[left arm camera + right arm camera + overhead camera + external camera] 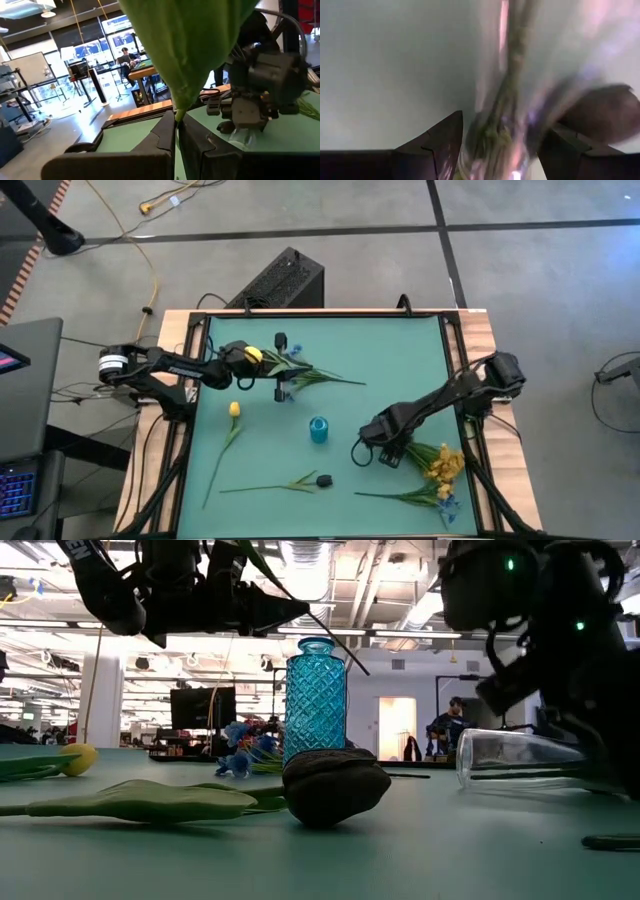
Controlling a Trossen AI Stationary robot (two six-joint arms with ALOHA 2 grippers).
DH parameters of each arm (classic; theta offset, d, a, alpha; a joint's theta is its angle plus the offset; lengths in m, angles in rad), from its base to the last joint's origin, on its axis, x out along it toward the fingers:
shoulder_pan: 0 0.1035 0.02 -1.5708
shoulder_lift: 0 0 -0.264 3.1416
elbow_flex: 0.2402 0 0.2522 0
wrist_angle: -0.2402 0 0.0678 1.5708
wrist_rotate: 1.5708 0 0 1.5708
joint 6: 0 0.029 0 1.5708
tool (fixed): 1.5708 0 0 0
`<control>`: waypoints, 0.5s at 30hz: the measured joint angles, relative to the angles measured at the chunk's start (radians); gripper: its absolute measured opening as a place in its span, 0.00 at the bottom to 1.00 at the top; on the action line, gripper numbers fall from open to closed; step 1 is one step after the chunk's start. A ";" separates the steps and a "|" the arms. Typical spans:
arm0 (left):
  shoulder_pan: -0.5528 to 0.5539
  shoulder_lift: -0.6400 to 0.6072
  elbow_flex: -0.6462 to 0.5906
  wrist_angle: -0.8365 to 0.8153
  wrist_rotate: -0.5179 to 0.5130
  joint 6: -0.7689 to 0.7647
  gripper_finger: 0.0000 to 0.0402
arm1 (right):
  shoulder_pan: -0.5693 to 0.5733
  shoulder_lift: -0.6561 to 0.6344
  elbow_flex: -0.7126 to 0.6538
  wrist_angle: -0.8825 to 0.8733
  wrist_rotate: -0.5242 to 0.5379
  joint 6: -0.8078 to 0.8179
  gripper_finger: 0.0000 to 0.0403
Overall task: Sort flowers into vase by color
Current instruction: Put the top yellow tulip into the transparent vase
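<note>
Left claw [262,360] pinching yellow tulip [254,355] stem up high, far from blue vase [318,429]. Right claw [392,456] spread around clear vase [520,759] lying down. Could roll; flowers [440,470] spill.

A yellow tulip [234,410] lies flat at the desk's left, with a dark-budded stem [322,479] lying below it. Blue sprays [293,364] lie at the upper middle, while yellow sprays [443,464] and blue blooms [447,502] lie at right.
</note>
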 joint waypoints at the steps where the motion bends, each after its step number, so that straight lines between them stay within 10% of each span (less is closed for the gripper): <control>1: 0.000 0.000 0.000 0.000 0.000 0.000 0.00 | 0.002 0.010 0.002 0.003 -0.001 0.000 0.63; 15: 0.000 0.000 0.001 0.006 0.000 -0.006 0.00 | -0.041 0.030 0.149 -0.168 -0.021 -0.049 0.53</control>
